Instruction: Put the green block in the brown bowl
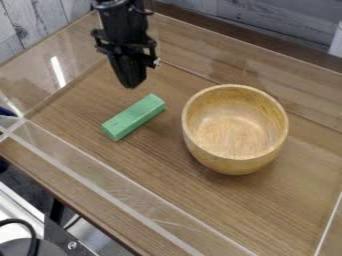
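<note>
Green and slim, the block (134,117) lay on the wooden table beside the brown bowl (234,129), a little apart from its wall. From the gripper (131,82) it lay toward the near edge of the table, below the fingertips in the view. Its long axis slanted, the far end pointing toward the bowl side. The fingers looked closed together, with nothing between them; a grasp across the narrow width probably called for a move nearer and lower.

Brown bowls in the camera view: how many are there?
1. The brown bowl sits on the table, beside the green block. None seems hidden, though the arm covers some of the background.
</note>
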Motion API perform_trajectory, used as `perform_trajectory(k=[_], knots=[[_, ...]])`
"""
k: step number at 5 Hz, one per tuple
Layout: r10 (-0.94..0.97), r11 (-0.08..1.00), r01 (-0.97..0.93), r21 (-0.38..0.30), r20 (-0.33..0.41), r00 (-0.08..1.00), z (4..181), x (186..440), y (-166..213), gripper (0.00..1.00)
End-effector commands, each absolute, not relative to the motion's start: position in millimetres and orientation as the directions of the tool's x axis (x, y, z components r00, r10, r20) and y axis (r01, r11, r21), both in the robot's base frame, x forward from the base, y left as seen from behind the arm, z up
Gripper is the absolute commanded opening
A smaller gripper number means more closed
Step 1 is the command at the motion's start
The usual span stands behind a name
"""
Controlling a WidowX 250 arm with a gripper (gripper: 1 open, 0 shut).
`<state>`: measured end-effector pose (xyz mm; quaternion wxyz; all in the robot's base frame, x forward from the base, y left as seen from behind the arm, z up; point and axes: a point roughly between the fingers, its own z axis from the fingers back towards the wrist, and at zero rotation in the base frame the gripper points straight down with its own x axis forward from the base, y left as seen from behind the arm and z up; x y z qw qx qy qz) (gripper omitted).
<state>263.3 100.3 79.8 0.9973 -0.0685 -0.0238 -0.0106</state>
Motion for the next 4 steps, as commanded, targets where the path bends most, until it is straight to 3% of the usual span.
perform_trajectory(k=[1,3,4], knots=[[-0.021,0.991,0.031,-0.133,0.080,0.997,78.1,266.2,107.8,1.00],[-0.075,0.988,0.078,-0.135,0.026,0.997,42.2,255.5,119.4,1.00],[-0.054,0.985,0.059,-0.162,0.032,0.998,29.5,258.8,121.2,0.00]])
